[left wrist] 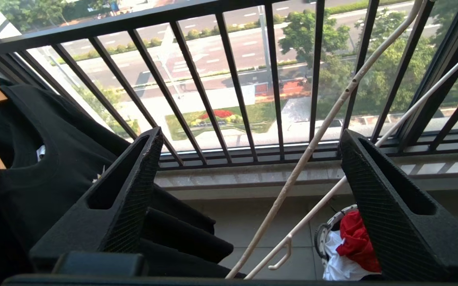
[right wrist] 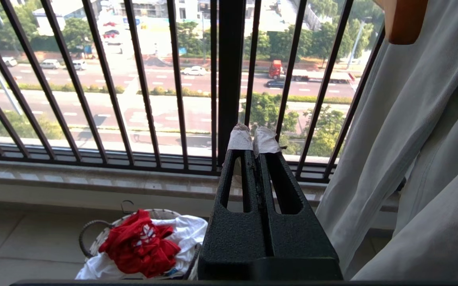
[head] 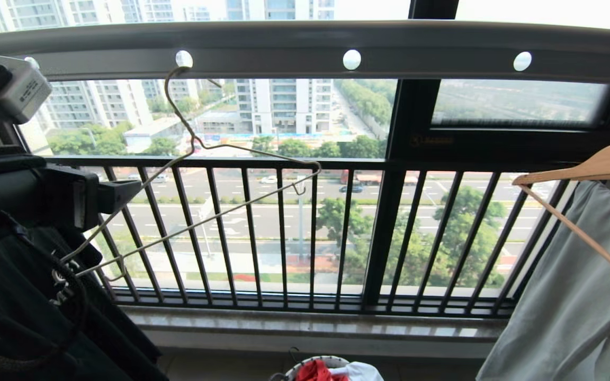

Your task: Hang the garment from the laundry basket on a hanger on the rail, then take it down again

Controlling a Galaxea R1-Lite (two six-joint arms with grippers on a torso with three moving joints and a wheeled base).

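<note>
The cream wire hanger (head: 257,153) hangs tilted, its hook in a hole of the grey rail (head: 305,39). My left gripper (head: 125,196) is beside the hanger's lower left end. In the left wrist view the left gripper (left wrist: 251,134) is open wide; both wires of the hanger (left wrist: 304,161) pass between the fingers untouched. The red garment (head: 313,371) (left wrist: 354,238) (right wrist: 137,246) lies crumpled in the laundry basket (head: 294,368) (left wrist: 324,230) (right wrist: 94,243) on the floor below. My right gripper (right wrist: 253,133) is shut and empty, off to the right of the basket.
A black T-shirt (head: 19,317) hangs at the left behind my arm. A pale grey-green garment (head: 575,296) on a wooden hanger (head: 601,164) hangs at the right. The black barred window railing (head: 284,233) and stone sill (head: 310,324) lie ahead. White cloth (right wrist: 189,230) shares the basket.
</note>
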